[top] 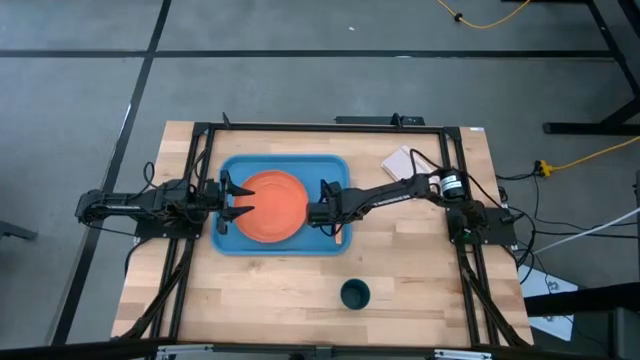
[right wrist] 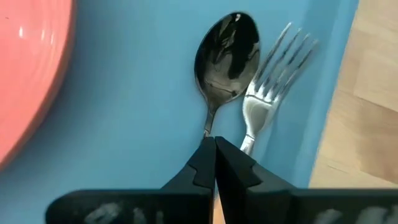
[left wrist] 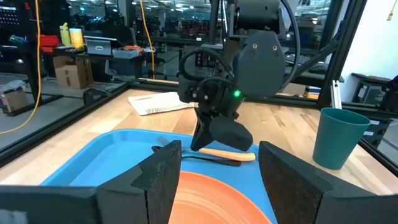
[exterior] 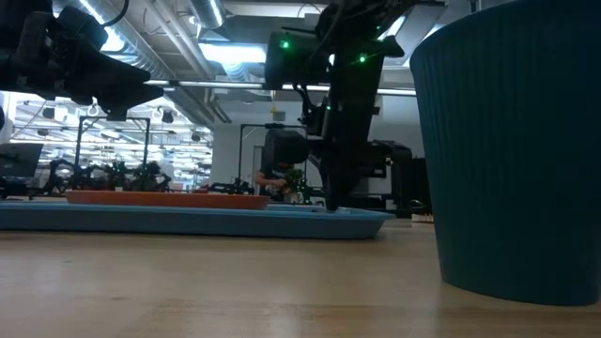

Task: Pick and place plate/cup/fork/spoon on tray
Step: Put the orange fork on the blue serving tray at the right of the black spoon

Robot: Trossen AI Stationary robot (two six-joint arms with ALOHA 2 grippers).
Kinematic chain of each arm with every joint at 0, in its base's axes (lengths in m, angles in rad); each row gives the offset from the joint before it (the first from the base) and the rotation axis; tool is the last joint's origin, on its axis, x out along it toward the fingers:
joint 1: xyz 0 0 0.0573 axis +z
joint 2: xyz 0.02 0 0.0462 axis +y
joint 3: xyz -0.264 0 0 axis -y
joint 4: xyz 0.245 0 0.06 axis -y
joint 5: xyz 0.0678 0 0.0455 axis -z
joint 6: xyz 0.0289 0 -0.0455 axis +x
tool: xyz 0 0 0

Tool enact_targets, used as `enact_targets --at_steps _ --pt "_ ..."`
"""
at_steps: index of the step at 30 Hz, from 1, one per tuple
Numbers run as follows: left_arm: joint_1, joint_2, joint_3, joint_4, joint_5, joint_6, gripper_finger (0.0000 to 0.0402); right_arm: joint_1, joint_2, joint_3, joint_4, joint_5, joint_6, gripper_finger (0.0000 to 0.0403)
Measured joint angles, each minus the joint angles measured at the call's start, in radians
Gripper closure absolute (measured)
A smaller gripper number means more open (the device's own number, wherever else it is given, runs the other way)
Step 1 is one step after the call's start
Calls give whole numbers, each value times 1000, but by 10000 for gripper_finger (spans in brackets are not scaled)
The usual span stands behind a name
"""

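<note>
Right end effector low over the tray's right side, cutlery beneath it.

The right end effector (right wrist: 215, 163) points down with its fingers pressed together, tips at the spoon (right wrist: 226, 55) handle; whether it grips the handle I cannot tell. Spoon and fork (right wrist: 272, 93) lie side by side in the tray (top: 228, 170), right of the orange plate (top: 272, 205). The left end effector (top: 232, 198) reaches level over the tray's left edge, fingers part open above the plate's rim. The teal cup (top: 355, 294) stands on the tabletop (top: 260, 300), outside the tray.

A lab: ceiling ducts (exterior: 178, 38), cluttered workbenches (left wrist: 93, 46), taped concrete floor (top: 80, 90).
</note>
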Motion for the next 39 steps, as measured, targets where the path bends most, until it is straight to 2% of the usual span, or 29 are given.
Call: enact_targets --at_steps 25,39 --pt "0 0 0 0 0 0 194 0 23 1 40 -15 1 392" --pt "0 0 0 0 0 0 194 13 21 4 -24 8 77 396"
